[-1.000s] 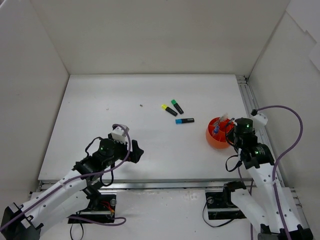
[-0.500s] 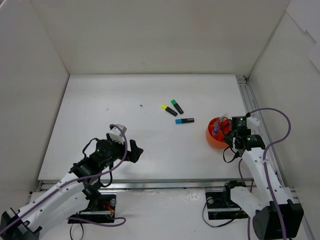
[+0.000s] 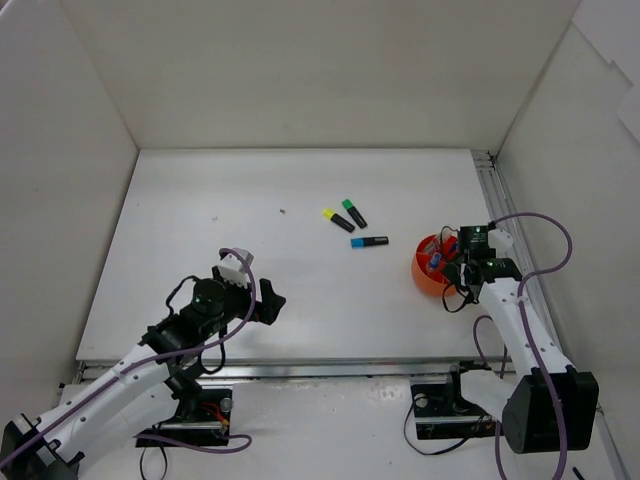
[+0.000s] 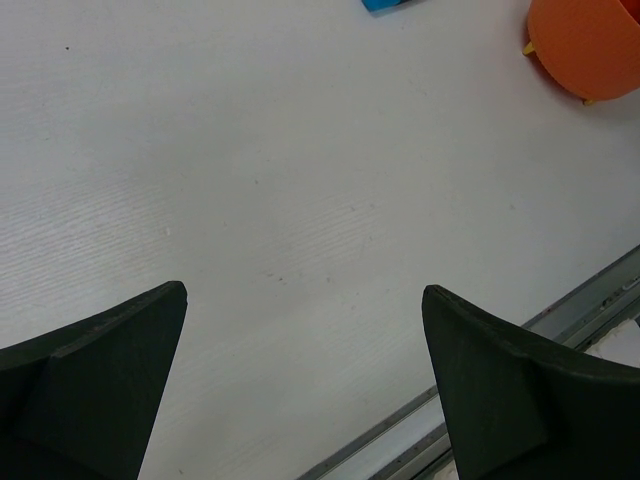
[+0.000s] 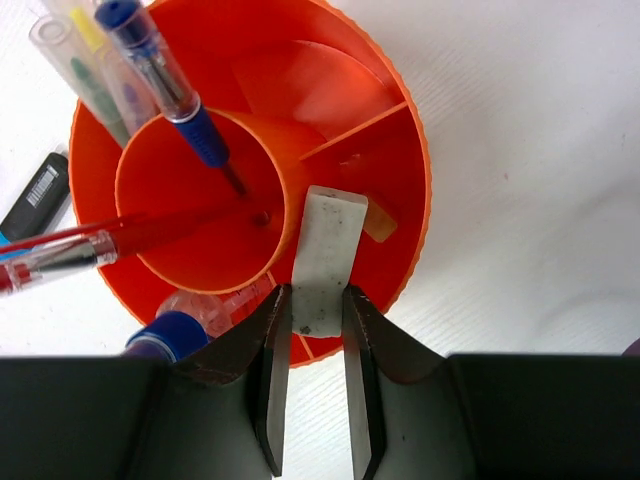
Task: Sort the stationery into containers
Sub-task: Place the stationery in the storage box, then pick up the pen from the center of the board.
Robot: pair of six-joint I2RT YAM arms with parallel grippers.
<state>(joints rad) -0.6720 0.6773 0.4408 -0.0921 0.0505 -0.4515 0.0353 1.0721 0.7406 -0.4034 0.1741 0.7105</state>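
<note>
- Cut off in the left wrist view: only a curved slice of the orange-red pot (image 4: 585, 45) at the top right corner, and a sliver of the blue-capped highlighter (image 4: 390, 4) at the top edge.
- Hard to read from above: the pot's contents, half hidden under the right wrist, showing only as small flecks of colour.
- Visible in the right wrist view: near end of the white eraser (image 5: 325, 255), between the finger pads; inside the pot or just over its rim, impossible to tell.
- Glossy, round plastic for the pot, with a central cup and thin radial dividers. Matte, flat and rectangular for the eraser, faintly speckled. A pale strip (image 5: 379, 222) just beside it in an outer compartment.
- Leaning into the central cup: a blue pen (image 5: 165, 80) and a red pen (image 5: 80, 250), both clear-barrelled. A clear blue-capped tube (image 5: 190, 325) by the near rim.
- Right gripper (image 5: 315, 300): pointing down over the pot's near edge, clamped on the eraser.
- Left gripper (image 3: 268, 300): low over the bare white table (image 4: 300, 200), jaws spread wide, holding nothing, well apart from the pot.
- Lying on the table, apart from the pot: a yellow-capped highlighter (image 3: 338, 220) and a green-capped highlighter (image 3: 354, 212).
</note>
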